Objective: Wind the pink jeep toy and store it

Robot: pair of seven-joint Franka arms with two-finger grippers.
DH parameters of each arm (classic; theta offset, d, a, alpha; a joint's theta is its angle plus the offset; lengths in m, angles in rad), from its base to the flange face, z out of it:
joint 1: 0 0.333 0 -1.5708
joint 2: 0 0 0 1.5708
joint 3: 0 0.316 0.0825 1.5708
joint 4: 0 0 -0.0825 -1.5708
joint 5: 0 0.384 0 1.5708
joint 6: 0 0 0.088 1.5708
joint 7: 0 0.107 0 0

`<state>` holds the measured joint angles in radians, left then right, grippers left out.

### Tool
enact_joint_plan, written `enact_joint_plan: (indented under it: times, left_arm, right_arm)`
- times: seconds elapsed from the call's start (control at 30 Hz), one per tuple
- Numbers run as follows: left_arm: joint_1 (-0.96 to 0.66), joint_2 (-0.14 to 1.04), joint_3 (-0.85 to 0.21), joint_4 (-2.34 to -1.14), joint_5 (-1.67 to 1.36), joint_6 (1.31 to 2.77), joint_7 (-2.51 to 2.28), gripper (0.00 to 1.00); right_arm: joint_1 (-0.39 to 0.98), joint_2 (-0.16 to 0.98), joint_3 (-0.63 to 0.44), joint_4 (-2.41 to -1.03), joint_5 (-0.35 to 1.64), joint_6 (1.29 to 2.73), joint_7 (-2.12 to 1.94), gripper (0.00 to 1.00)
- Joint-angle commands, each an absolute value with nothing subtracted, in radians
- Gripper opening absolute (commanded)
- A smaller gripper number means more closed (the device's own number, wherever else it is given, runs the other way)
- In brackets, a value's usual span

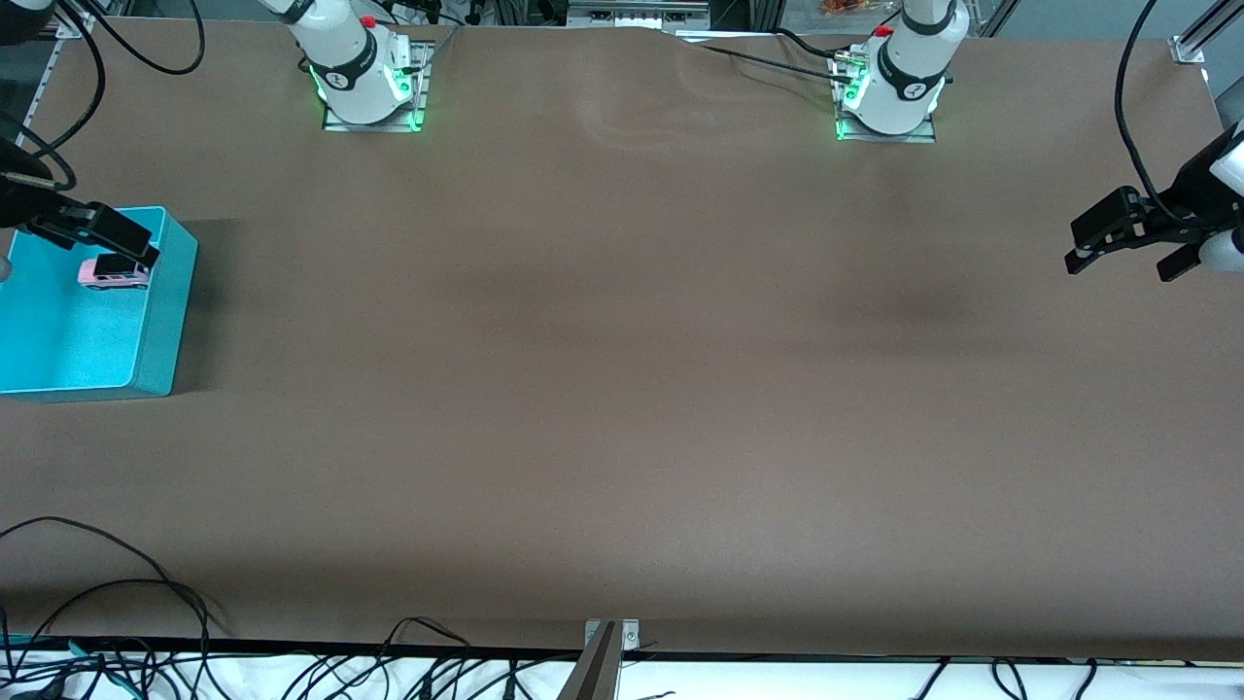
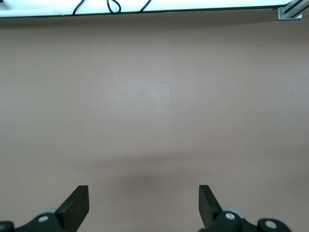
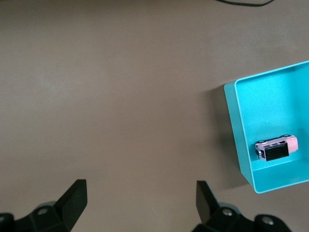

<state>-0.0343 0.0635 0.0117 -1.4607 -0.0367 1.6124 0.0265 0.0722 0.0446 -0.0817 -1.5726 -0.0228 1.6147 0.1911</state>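
The pink jeep toy (image 1: 115, 271) sits in the turquoise bin (image 1: 165, 321): light, rigid, likely slick; pinch its flat sides. The right tool (image 1: 102, 233) off to its side and the left tool (image 1: 1132, 243), waiting over bare worktop (image 1: 622, 389), both gape, released.

The pink jeep toy (image 1: 115, 272) sits inside the bin (image 1: 160, 340) at the right arm's table end.

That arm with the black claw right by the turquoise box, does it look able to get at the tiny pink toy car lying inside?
Probably yes. The right gripper hangs open high beside the open-topped turquoise bin, and the pink jeep toy lies uncovered on its floor, close to a wall, which might crowd the fingers.
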Motion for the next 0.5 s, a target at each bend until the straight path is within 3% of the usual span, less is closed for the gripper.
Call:
enact_joint_plan:
  times: [0.0, 0.47]
  left_arm:
    - [-0.037, 0.064, 0.011, -1.439, -0.012, 1.594, 0.041, 1.0]
    - [-0.037, 0.064, 0.009, -1.439, -0.012, 1.594, 0.041, 1.0]
  right_arm:
    - [0.071, 0.041, -0.086, -1.54, -0.032, 1.598, 0.157, 1.0]
    - [0.04, -0.049, -0.069, -1.683, -0.034, 1.701, 0.104, 1.0]
